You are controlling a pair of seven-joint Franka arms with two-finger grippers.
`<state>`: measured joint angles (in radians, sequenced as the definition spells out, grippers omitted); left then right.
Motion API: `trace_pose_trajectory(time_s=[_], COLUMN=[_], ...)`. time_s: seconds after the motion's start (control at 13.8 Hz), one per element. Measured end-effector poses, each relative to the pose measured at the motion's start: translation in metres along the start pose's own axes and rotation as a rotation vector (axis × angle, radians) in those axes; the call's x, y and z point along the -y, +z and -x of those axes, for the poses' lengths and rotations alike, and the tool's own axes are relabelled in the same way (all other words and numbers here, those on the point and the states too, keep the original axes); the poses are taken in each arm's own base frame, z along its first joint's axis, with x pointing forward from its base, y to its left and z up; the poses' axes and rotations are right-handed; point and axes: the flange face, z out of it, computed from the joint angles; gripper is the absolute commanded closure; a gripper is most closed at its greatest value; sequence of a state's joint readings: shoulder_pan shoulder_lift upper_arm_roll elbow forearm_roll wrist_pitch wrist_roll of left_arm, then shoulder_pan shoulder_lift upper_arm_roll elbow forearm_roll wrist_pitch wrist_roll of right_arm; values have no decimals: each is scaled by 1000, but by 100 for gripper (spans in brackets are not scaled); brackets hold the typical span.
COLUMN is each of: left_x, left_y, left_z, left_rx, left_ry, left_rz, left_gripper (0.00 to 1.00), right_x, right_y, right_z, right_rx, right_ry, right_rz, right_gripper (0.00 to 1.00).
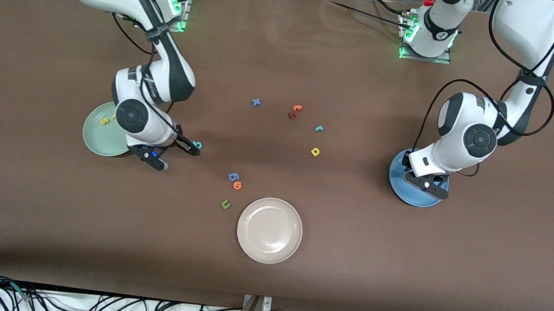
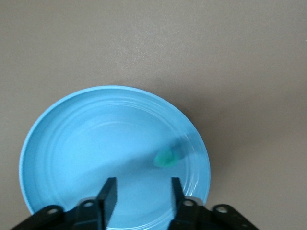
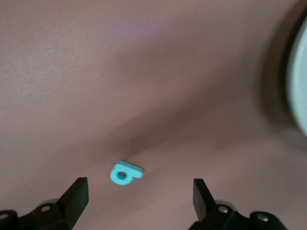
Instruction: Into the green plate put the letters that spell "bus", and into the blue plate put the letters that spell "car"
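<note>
A: Starting at nine o'clock on the table, where is the teal "b" (image 1: pixel 197 145)?

B: On the cloth about a plate's width from the green plate (image 1: pixel 93 140), under the right gripper (image 1: pixel 179 155), whose fingers are spread wide. In the right wrist view it lies between them, nearer one finger, its stem running across the gap.

A: And at three o'clock?

B: The left gripper (image 2: pixel 141 191), partly parted, hangs over the blue plate (image 2: pixel 57 143). Only its wrist view shows a blurred teal letter (image 2: pixel 166 158) in the plate.
</note>
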<state>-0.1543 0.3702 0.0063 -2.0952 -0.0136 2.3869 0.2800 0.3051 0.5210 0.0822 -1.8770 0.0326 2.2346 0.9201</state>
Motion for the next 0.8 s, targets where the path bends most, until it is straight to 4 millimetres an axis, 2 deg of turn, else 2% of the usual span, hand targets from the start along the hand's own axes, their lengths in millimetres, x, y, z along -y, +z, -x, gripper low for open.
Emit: trace_pose_trajectory(time_s=[0.15, 0.22, 0.29, 0.51, 0.65, 0.8], left_x=[-3, -19, -48, -155, -205, -240], left_y=[-8, -11, -14, -33, -42, -37], left_z=[-3, -9, -18, -43, -53, -62], left_rx=[-15, -24, -33, -75, -96, -96], left_ry=[1, -3, -19, -58, -86, -121], left_rz=[0, 10, 24, 42, 49, 58], left_gripper=[0, 0, 0, 0, 0, 0], right_x=[6, 6, 5, 0, 0, -1], right_y=[11, 17, 23, 40, 46, 54], right_z=[3, 3, 3, 6, 9, 15], right_rx=[-10, -15, -21, -23, -29, -36], right_ry=[26, 31, 33, 35, 34, 43], right_rz=[-12, -19, -28, -30, -37, -46], right_gripper=[3, 3, 3, 4, 4, 6])
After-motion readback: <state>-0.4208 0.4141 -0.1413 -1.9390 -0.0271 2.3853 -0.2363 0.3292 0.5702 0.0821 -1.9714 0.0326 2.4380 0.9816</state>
